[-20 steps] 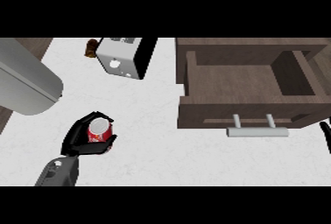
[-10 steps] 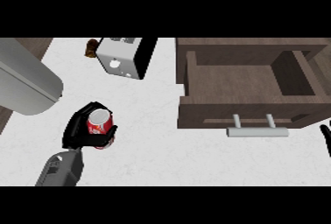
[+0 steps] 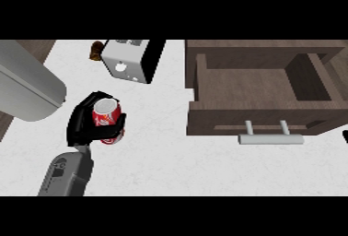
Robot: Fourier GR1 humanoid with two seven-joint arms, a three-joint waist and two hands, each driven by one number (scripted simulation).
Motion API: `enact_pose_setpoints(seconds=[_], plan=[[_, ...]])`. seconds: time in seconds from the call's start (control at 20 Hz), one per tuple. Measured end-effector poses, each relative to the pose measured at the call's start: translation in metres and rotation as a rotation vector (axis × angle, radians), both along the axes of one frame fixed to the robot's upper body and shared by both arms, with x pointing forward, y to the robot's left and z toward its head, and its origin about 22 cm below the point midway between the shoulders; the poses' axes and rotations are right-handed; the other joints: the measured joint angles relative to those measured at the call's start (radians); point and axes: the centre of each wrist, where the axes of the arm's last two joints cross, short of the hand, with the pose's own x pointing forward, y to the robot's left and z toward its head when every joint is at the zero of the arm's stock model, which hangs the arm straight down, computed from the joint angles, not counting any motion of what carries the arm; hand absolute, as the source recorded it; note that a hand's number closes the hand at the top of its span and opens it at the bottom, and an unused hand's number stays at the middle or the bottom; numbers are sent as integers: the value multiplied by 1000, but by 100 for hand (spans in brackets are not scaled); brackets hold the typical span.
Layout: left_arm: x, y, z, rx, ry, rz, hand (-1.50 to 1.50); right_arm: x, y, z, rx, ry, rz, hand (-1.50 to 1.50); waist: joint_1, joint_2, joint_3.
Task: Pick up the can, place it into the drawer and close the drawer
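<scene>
Can (image 3: 107,119), red with a pale silver top, sat gripped in the robot's left hand (image 3: 87,124) over the left part of the white desk (image 3: 170,161). The black fingers were curled round the can from the left and beneath, hiding most of its lower half, while its top rim and the red side facing right stayed in sight. It leaned a little, top tipped toward the far side of the desk. The grey forearm (image 3: 66,174) came up from the lower edge to meet that hand.

Well to the right stood the brown wooden drawer (image 3: 258,83), pulled open. Its inside showed only bare wooden floor and walls; I saw nothing lying in it. A pale bar handle (image 3: 269,138) stuck out from its front panel toward the near edge. The can was well apart from the drawer, with bare desk between them.

At the far side, between can and drawer, stood a silver toaster (image 3: 125,64) with a black flank, and a small brown object (image 3: 96,50) just beside its left end, too small to name. A large grey rounded shape (image 3: 27,87) filled the left edge.

Of the right hand (image 3: 345,137) only a black sliver showed at the right edge, near the handle; I could not tell how its fingers were set.
</scene>
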Motion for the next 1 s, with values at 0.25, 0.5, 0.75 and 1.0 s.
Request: enact_pose_setpoints(seconds=[0.25, 0.5, 0.75, 1.0], plan=[[12, -29, 35, 33, -46, -34, 150, -3, -5, -2, 0, -7, 8, -150, -2, 0, 0], [23, -57, 76, 51, -76, -73, 150, -5, -4, -5, 3, -11, -6, -150, -3, 0, 0], [34, -95, 119, 66, -81, -121, 150, -3, -5, -5, -3, -10, -5, -150, -5, 0, 0], [47, -132, 158, 94, -104, -146, 150, -3, -8, 3, -4, -19, -10, -150, -10, 1, 0]])
